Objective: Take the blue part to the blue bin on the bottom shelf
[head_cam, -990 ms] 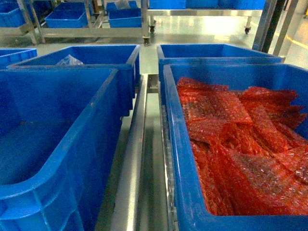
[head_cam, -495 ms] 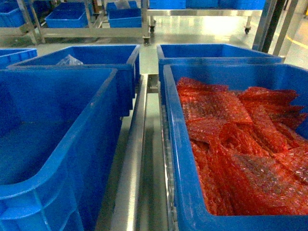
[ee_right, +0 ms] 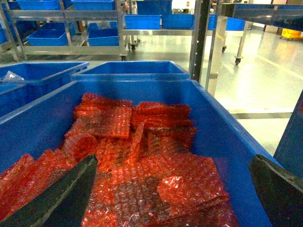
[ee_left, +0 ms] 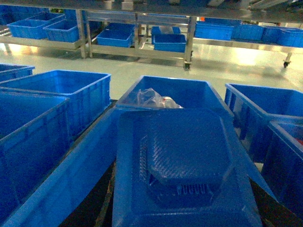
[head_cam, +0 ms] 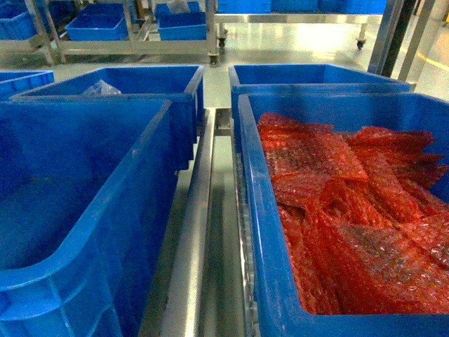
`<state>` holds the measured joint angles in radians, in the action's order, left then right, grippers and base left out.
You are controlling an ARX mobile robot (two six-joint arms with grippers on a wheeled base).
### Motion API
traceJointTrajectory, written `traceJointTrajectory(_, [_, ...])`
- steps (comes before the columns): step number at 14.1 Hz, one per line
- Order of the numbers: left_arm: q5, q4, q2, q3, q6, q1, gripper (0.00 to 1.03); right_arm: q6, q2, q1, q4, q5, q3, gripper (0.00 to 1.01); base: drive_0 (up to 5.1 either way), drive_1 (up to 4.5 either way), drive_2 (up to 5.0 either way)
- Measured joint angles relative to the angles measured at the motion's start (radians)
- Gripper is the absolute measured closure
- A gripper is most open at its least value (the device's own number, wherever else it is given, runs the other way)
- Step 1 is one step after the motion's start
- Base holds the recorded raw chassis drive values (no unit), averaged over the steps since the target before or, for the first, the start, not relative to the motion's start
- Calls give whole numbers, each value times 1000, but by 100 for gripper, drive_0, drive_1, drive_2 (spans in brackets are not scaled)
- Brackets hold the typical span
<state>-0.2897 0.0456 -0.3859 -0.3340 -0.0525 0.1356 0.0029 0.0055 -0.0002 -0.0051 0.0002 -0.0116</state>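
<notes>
In the left wrist view the blue part (ee_left: pixel 184 161), a moulded plastic piece with a raised ribbed centre, fills the lower middle and hangs close to the camera above the bins. It covers my left gripper's jaws, which hold it from beneath. My right gripper (ee_right: pixel 173 189) stands open, its black fingers (ee_right: pixel 61 194) spread wide over red bubble wrap (ee_right: pixel 142 156) in a blue bin (ee_right: pixel 222 137). Neither gripper appears in the head view. The bottom shelf is out of view, and I cannot tell which blue bin is the task's.
Large blue bins stand in two rows: a near left bin (head_cam: pixel 84 210), a far left bin (head_cam: pixel 140 84) with a clear bag (head_cam: pixel 102 88), and a far right bin (head_cam: pixel 316 77). A steel rail (head_cam: pixel 196 232) runs between them. Steel racks with more bins (ee_left: pixel 113 38) stand across the aisle.
</notes>
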Motion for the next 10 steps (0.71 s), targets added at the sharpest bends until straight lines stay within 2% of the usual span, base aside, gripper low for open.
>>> traceJointTrajectory(4, [-2,-11,-1,-1,-2,0,60,0,0,0,0,0,0,3,0,0,0])
traceJointTrajectory(5, [-27,-145,-19,-42,-21,15,60,0,0,0,0,0,0,3,0,0,0])
traceJointTrajectory(6, [-22,-211,-76,-79,-34,38,60,0,0,0,1,0,0,3,0,0,0])
traceJointTrajectory(8, [83,-100,-240,-112,-69,40,60,0,0,0,0,0,0,3,0,0,0])
traceJointTrajectory(10, [307,11,-463,-185,-158,-42,58,0,0,0,0,0,0,3,0,0,0])
